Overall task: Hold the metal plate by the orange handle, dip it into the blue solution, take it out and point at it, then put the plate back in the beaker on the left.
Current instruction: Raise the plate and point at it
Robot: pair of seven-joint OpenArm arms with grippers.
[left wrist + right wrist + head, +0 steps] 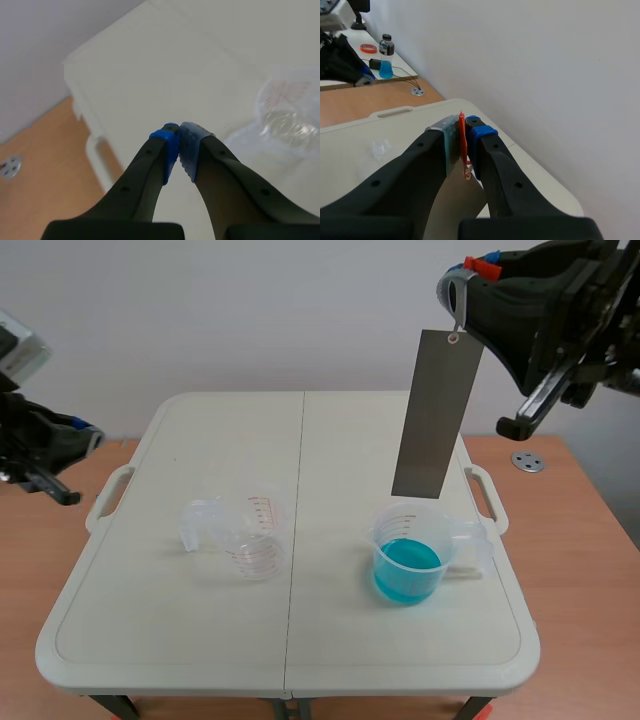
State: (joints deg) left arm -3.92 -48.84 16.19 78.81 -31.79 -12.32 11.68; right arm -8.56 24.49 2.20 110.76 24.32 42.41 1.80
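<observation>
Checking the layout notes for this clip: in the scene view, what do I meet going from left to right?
The left gripper → empty beaker → beaker of blue solution → round metal disc on the wooden desk. The metal plate overlaps the beaker of blue solution, so it is left out.

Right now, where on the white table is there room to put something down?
The far half of the table, behind the empty beaker, is bare. So is the near strip in front of both beakers. It is crowded at the beaker of blue solution: the metal plate hangs just above it.
</observation>
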